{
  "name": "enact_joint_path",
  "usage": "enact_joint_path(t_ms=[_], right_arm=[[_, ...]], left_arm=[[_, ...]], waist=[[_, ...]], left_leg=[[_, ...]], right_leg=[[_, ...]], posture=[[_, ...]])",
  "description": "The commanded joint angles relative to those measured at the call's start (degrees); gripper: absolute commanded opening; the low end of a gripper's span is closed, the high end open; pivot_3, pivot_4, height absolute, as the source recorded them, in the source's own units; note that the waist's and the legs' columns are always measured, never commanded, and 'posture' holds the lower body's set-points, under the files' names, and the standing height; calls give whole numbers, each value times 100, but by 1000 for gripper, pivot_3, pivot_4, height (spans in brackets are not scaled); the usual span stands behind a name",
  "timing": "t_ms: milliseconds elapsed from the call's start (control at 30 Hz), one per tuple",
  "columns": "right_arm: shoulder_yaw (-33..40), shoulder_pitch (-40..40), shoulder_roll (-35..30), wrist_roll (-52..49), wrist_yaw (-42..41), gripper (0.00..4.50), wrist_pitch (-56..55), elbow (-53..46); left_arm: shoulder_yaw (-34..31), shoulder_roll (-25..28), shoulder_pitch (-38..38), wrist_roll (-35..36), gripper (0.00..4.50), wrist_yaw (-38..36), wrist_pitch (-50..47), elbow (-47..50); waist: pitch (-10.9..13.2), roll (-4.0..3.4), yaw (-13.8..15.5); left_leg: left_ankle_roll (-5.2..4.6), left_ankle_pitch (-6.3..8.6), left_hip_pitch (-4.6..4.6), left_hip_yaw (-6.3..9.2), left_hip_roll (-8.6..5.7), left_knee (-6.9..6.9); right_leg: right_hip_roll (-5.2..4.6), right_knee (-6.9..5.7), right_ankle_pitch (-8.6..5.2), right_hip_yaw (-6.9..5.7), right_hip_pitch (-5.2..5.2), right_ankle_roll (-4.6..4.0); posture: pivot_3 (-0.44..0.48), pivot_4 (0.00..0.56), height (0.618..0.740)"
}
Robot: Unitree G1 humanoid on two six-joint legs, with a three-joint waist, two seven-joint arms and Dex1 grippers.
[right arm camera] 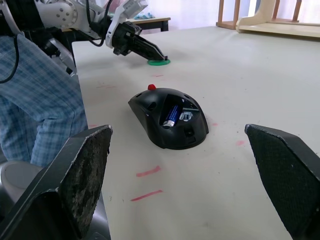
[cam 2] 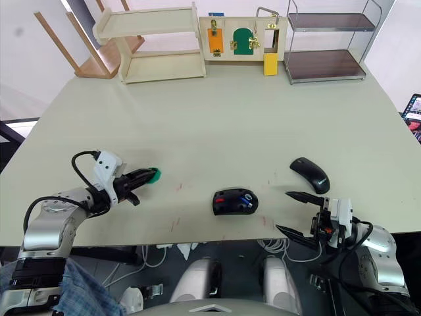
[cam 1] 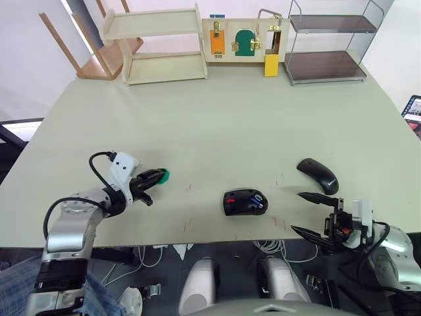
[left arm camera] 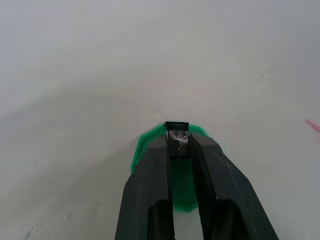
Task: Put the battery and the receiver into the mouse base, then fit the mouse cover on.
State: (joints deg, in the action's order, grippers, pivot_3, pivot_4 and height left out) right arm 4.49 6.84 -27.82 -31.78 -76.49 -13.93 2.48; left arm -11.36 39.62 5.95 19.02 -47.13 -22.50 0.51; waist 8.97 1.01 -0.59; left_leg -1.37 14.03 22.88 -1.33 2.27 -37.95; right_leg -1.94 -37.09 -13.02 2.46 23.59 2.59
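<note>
Low over table, right hand (cam 1: 314,214) spread wide.

wooden shelf (cam 1: 161,45), latch board (cam 1: 245,39), wire rack (cam 1: 327,43), green disc (cam 2: 154,174)

The left gripper (left arm camera: 177,142) is reaching out over a pale table (left arm camera: 100,65), its two black fingers (left arm camera: 147,190) pressing together on a small dark piece with a shiny metal face (left arm camera: 177,140) at their tips. A green round mark (left arm camera: 150,142) is lying on the table beneath the fingertips.
</note>
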Motion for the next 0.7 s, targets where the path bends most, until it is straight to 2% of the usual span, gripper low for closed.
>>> enact_joint_path(t_ms=[33, 233, 367, 567, 700], right_arm=[[98, -41, 14, -129, -16, 4500, -55, -151], [131, -15, -10, -218, -44, 4500, -43, -289], [138, -64, -100, -303, 188, 4500, 268, -721], [142, -281, -146, -289, 983, 4500, 944, -1361], [170, -412, -322, -535, 1705, 4500, 1960, -1959]], left_arm=[[-182, 106, 45, 228, 178, -329, 284, 182], [-99, 442, 426, 459, 178, -1074, 331, 83], [258, 670, 903, 604, 178, -1831, 216, 0], [842, 618, 1807, 517, 178, -2484, 271, -291], [1260, 547, 2298, 473, 178, -2935, 332, -345]], waist=[[0, 0, -1], [2, 3, 10], [3, 2, 2], [5, 6, 3], [6, 6, -3]], left_leg=[[0, 0, 0, -1, 0, 0], [0, 0, 1, 0, -1, 0], [0, 0, 2, -2, -2, -1], [0, 0, 3, -1, -5, -2], [0, 0, 6, 0, -5, -1]], right_leg=[[0, 0, 0, 0, 0, 0], [2, 0, -1, -3, 1, 1], [2, 0, -2, -2, 1, 4], [6, 0, -6, -1, 1, 11], [9, 0, -6, 0, 2, 10]], posture=[[0, 150, 740], [0, 150, 740], [0, 150, 740], [0, 150, 740], [0, 150, 740]])
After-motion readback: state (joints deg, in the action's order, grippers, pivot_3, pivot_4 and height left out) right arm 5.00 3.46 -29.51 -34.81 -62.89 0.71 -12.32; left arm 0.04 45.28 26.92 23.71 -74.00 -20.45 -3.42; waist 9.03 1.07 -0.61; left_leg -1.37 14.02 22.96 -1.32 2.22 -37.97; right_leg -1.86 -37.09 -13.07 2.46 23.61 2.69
